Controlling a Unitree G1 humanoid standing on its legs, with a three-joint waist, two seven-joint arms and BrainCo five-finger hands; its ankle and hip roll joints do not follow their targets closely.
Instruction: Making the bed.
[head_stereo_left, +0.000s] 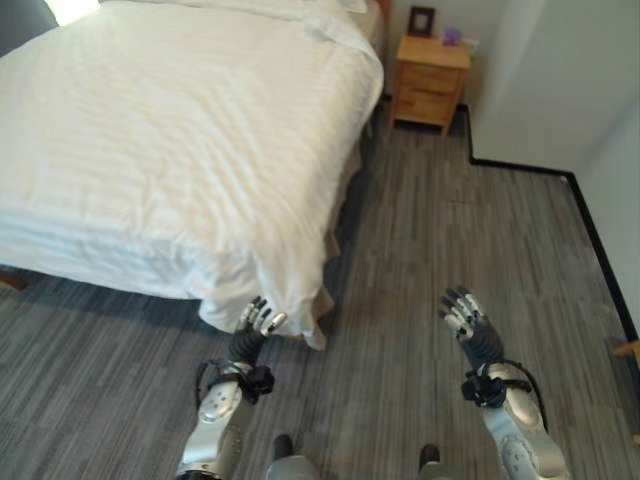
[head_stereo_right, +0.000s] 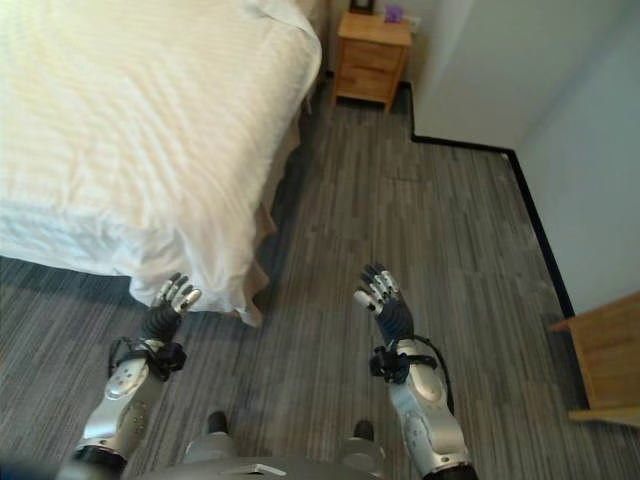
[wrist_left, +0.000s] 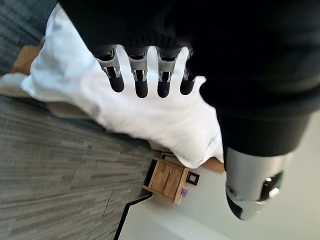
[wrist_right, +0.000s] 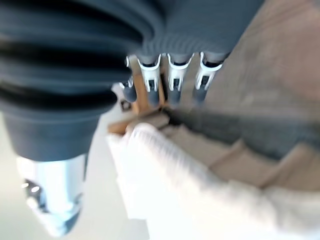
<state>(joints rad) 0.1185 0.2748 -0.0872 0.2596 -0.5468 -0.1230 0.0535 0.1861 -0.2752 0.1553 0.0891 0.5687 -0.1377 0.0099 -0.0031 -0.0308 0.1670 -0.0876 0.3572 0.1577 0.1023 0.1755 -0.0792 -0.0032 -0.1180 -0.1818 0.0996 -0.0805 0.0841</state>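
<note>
Nearest the camera, above the grey plank floor (head_stereo_left: 430, 250), both hands are raised with nothing held. Left hand (head_stereo_left: 252, 335): fingers (wrist_left: 141, 80) straight and relaxed, grasping nothing. Its fingertips sit just beside the hanging near corner of the white duvet (head_stereo_left: 180, 130); contact between fingertips and cloth cannot be determined from the head views. Right hand (head_stereo_right: 385, 305): fingers (wrist_right: 174, 80) extended and released, also empty. It is positioned over bare floor, well apart from the bed's side edge.

Bed (head_stereo_left: 335, 240): it occupies the left and centre of the head views. The duvet covers the whole top surface and drapes over the foot edge and the right side edge. At the near right corner of the bed the cloth hangs down in a bunched fold that reaches close to the floor, directly ahead of the left hand. The tan bed base shows beneath the drape at that corner and along the side edge. Faint horizontal stripes run across the duvet surface.

Beyond the bed's far right corner stands a wooden nightstand (head_stereo_left: 430, 80) with drawers, set against the far wall. On its top are a small dark picture frame (head_stereo_left: 421, 20) and a small purple object (head_stereo_left: 451, 36). A white wall (head_stereo_left: 560, 70) with black skirting borders the floor on the right. Part of another wooden piece of furniture (head_stereo_right: 605, 355) stands at the right edge of the floor.
</note>
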